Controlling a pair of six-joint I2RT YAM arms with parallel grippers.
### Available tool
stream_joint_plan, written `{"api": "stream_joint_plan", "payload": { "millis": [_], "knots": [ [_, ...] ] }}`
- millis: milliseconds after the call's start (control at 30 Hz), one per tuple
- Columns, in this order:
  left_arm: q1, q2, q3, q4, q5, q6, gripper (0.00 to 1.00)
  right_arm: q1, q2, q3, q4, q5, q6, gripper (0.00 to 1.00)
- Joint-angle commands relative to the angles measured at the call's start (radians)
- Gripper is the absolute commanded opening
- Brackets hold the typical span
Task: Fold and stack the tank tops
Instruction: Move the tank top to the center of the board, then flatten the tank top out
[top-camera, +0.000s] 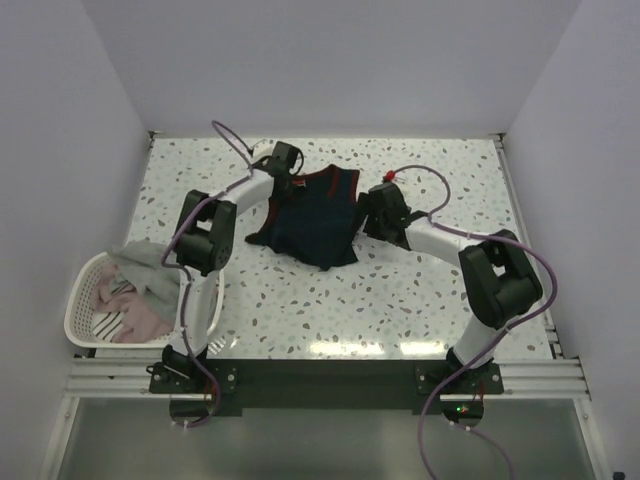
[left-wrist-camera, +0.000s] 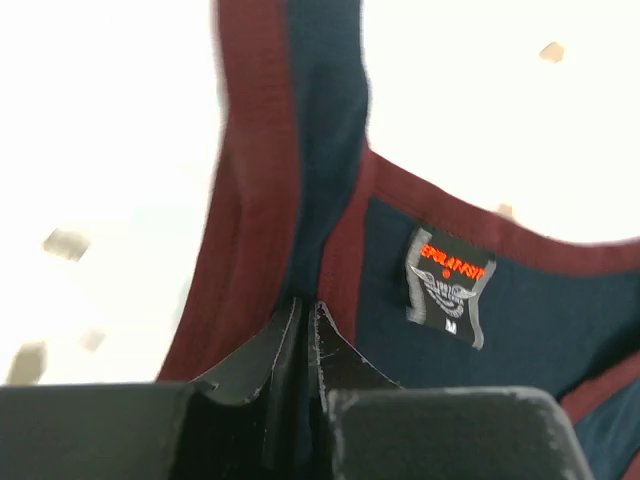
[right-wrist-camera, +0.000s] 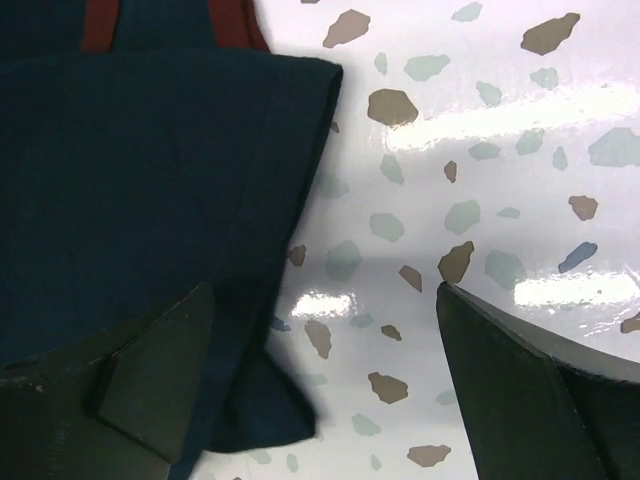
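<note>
Jersey (top-camera: 318, 215): navy knit with dark red binding and a woven neck label (left-wrist-camera: 447, 285). It lies rumpled mid-table between the arms. Left gripper (left-wrist-camera: 306, 325): jaws pinched together on a shoulder strap. Right gripper (right-wrist-camera: 330, 380): jaws wide apart, one over the cloth edge, one over the glossy speckled table (right-wrist-camera: 480, 150), holding nothing. Step judged: spreading flat. The right should catch the edge cleanly, then both draw apart evenly. Other tops (top-camera: 140, 320): soft heap in a slotted basket (top-camera: 72, 315).
</note>
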Motion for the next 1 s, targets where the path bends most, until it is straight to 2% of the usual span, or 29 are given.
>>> {"api": "stream_joint_plan", "payload": {
  "millis": [0, 100, 133, 233, 300, 433, 533, 700, 800, 967],
  "knots": [
    [0.052, 0.091, 0.176, -0.06, 0.078, 0.13, 0.12, -0.026, -0.045, 0.028, 0.012, -0.007, 0.017, 0.96],
    [0.054, 0.005, 0.175, 0.045, 0.127, 0.231, 0.25, -0.034, -0.053, 0.025, 0.012, -0.008, 0.006, 0.96],
    [0.054, -0.028, 0.165, 0.063, 0.135, 0.244, 0.36, -0.034, -0.05, 0.021, 0.012, -0.007, 0.006, 0.95],
    [0.037, -0.155, 0.079, 0.129, 0.166, 0.311, 0.52, -0.04, -0.053, 0.001, 0.024, 0.002, 0.023, 0.95],
    [-0.001, -0.229, 0.031, 0.133, 0.146, 0.373, 0.59, -0.059, -0.049, -0.007, 0.035, -0.007, 0.035, 0.95],
    [-0.087, -0.33, -0.078, 0.145, 0.082, 0.42, 0.61, -0.095, 0.002, 0.051, 0.057, -0.075, 0.073, 0.91],
    [-0.128, -0.401, -0.214, 0.187, 0.115, 0.401, 0.61, -0.097, 0.072, 0.114, 0.06, -0.09, 0.096, 0.87],
    [-0.151, -0.464, -0.326, 0.216, 0.164, 0.381, 0.61, -0.097, 0.164, 0.186, 0.063, -0.096, 0.144, 0.79],
    [-0.156, -0.519, -0.392, 0.225, 0.181, 0.373, 0.61, -0.097, 0.212, 0.206, 0.078, -0.095, 0.175, 0.68],
    [-0.156, -0.602, -0.483, 0.228, 0.2, 0.362, 0.61, -0.095, 0.263, 0.229, 0.083, -0.075, 0.201, 0.41]
  ]
}}
